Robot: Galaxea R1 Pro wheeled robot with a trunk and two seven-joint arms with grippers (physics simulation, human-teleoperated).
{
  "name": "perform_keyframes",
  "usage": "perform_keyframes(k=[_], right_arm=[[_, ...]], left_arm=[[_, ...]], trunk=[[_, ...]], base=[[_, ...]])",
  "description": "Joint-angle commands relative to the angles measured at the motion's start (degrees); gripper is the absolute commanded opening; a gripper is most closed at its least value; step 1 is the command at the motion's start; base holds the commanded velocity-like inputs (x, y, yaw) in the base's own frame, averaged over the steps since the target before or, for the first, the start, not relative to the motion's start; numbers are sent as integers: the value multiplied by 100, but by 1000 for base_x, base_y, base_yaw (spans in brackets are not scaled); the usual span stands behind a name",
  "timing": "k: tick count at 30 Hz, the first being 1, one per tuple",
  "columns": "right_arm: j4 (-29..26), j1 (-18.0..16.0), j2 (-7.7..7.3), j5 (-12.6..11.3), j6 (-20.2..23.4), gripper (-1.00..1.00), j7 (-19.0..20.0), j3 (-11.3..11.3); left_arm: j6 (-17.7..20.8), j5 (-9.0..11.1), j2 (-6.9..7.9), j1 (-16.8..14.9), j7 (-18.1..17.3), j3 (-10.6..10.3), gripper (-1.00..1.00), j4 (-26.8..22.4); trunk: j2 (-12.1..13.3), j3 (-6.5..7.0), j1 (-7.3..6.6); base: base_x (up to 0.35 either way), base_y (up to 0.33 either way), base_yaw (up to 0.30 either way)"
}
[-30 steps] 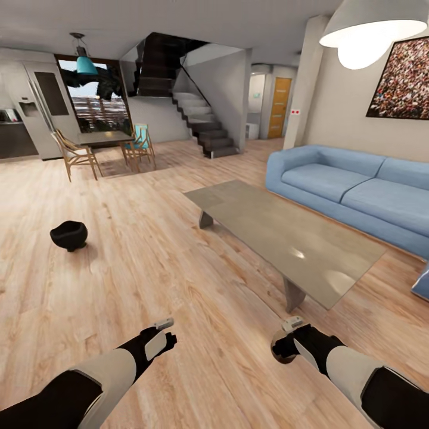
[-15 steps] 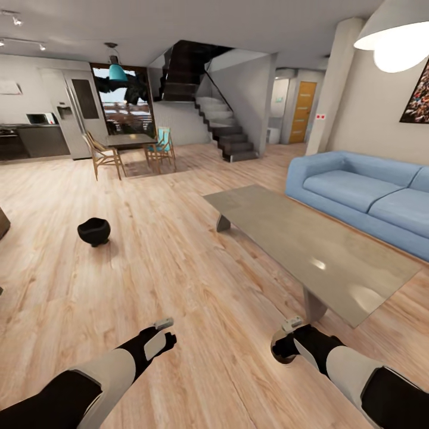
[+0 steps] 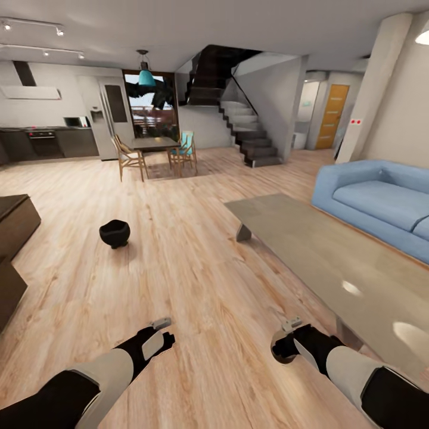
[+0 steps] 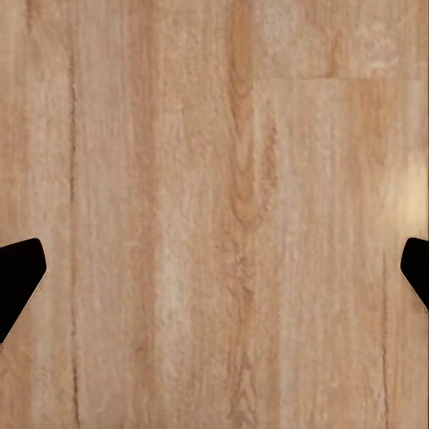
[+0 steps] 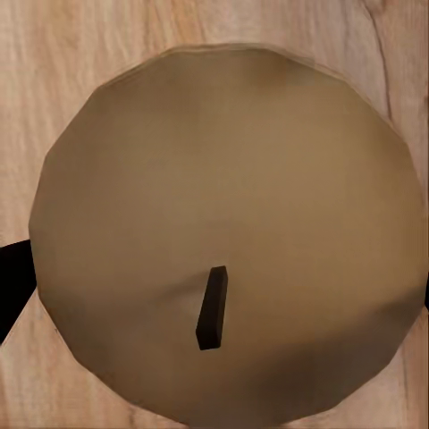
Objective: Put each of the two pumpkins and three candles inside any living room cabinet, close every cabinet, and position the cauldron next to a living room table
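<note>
Left edge: dark-brown wooden cabinet (image 3: pixel 13 223) sitting low on the floor (image 3: pixel 196 286), boxy, partly cut off by the frame. Can't tell whether it's shut.

Left end effector (image 3: pixel 159 331) hanging low over bare planks, fingers (image 4: pixel 18 277) spread wide at the frame edges in its wrist view, nothing between them. Floor is pale wood-grain laminate, matte.

Cauldron (image 3: pixel 114 233) sitting on the floor ahead and a bit left of the left end effector, well apart from it; round, black, bulging sides, wide mouth. It's well apart from the worktop too, open floor between.

Right end effector (image 3: pixel 286 342) gripping a candle (image 5: pixel 223 237): tan-brown, matte, faceted round top, short dark wick sticking up. Dark finger tips showing at either side of it in the right wrist view, floor behind.

Right: low coffee-table worktop (image 3: pixel 333 268), glossy grey-beige slab, light glare on it, short angled legs. Right end effector is hovering just beside its near corner. Blue sofa (image 3: pixel 381 205) beyond, soft upholstery.
</note>
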Motion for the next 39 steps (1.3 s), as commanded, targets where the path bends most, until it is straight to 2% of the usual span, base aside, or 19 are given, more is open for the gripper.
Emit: perform_keyframes(k=[1,9,19,28,31,34,39], right_arm=[[-15,-2,-7,-12,30,-100,9,27],[-16,-2,-7,-12,30,-100,9,27],[-20,-2,-7,-15,27,-100,9,27],[-18,-2,-7,-9,22,-100,1,27],[-19,-2,-7,-8,22,-100,1,27],[-19,-2,-7,-8,22,-100,1,27],[-18,-2,-7,-8,23,-100,4,27]], left_arm=[[30,40,-1,-2,33,-47,100,-11],[33,41,5,-2,33,-43,100,-11],[30,41,-1,-2,35,-44,100,-11],[27,41,-17,-2,35,-44,100,-18],[-104,36,-34,0,35,-48,100,-18],[-473,31,-55,-2,29,-50,100,-12],[-554,29,-53,-2,27,-44,100,-9]], trunk=[[-2,1,3],[-2,44,3],[-2,89,3],[-2,157,3],[-2,179,3],[-2,202,3],[-2,239,3]], base=[[335,0,237],[335,0,232],[307,0,108],[47,0,179],[1,0,187],[0,0,188],[0,0,194]])
